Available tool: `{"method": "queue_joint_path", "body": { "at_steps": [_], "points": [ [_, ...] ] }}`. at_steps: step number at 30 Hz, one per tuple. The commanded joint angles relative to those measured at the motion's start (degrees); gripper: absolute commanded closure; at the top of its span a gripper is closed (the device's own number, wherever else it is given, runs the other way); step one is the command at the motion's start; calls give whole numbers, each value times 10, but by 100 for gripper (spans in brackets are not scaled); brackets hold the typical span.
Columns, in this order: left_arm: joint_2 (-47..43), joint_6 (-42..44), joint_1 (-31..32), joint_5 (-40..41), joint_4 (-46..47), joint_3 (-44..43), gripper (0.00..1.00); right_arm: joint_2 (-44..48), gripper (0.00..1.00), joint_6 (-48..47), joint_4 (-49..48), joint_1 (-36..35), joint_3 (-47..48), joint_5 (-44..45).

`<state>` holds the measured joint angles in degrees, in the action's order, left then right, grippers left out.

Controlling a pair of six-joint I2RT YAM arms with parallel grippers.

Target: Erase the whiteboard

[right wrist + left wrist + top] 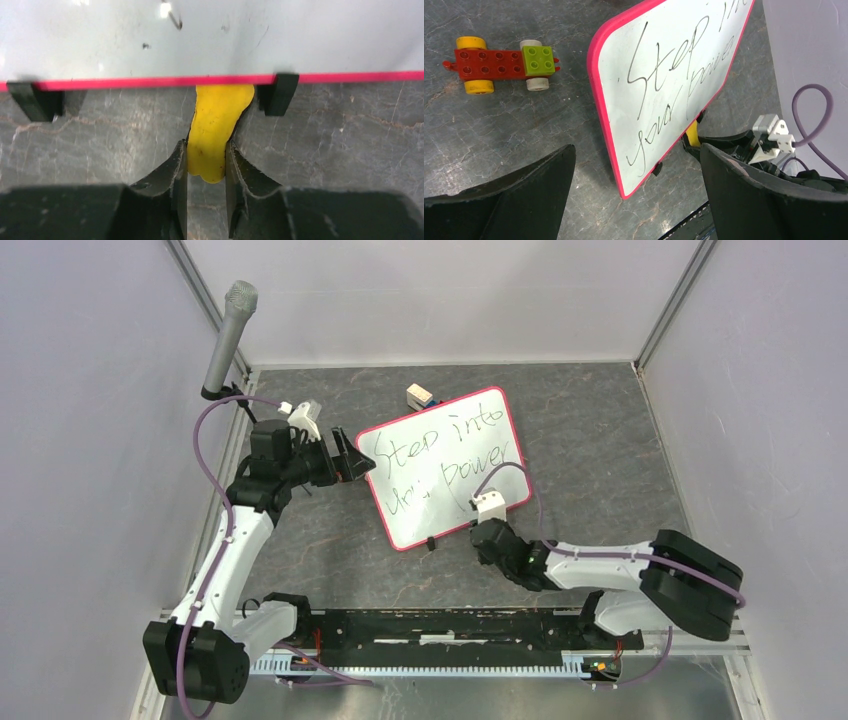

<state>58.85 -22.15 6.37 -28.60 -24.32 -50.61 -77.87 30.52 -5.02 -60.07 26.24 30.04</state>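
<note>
Opening step of erasing: the right end effector (205, 152) pinches a yellow tab (217, 112) at the whiteboard's (440, 465) near edge.
The whiteboard lies on the table (600, 440) between the arms, its writing unwiped. The left end effector (352, 462) hangs spread wide beside its left rim. The next move probably calls for drawing the tab free without dragging the board.

One whiteboard (445, 465), one brick car (499, 63), one microphone (228, 335), one yellow piece (215, 130). Two tools: left tool (636, 150), right tool (205, 147). Two black clips (277, 92) seen, possibly more.

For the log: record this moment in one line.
left tool open | right tool shut on yellow tab | whiteboard not erased
</note>
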Motion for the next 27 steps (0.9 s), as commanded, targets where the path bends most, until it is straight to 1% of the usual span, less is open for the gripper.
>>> {"method": "queue_joint_path", "body": {
  "at_steps": [1,4,5,7,9,12,14,16,18,21,24,27],
  "points": [
    [-7,25,1,4,8,-1,0,49,82,9,14,-27,-58,-41],
    [-6,26,1,6,8,-1,0,88,81,23,22,-65,-85,-51],
    [-5,26,1,5,8,-2,0,102,76,25,28,-75,-89,-49],
    [-4,26,2,3,9,-2,0,125,65,26,47,-90,-93,-47],
    [-4,25,2,2,8,-2,0,144,50,27,79,-92,-89,-37],
    [-2,25,1,1,8,-2,0,155,24,22,114,-92,-70,0],
    [-1,24,2,1,9,-2,0,152,17,17,118,-92,-53,21],
    [2,22,1,0,10,-1,0,138,15,14,119,-92,-33,42],
    [1,20,1,0,12,1,0,113,15,14,124,-92,-10,64],
    [3,19,2,2,12,2,0,77,20,3,127,-92,24,78],
    [5,18,1,4,12,2,0,49,26,-12,116,-92,42,72],
    [6,18,2,4,12,2,0,31,34,-8,118,-91,54,79]
  ]
}}
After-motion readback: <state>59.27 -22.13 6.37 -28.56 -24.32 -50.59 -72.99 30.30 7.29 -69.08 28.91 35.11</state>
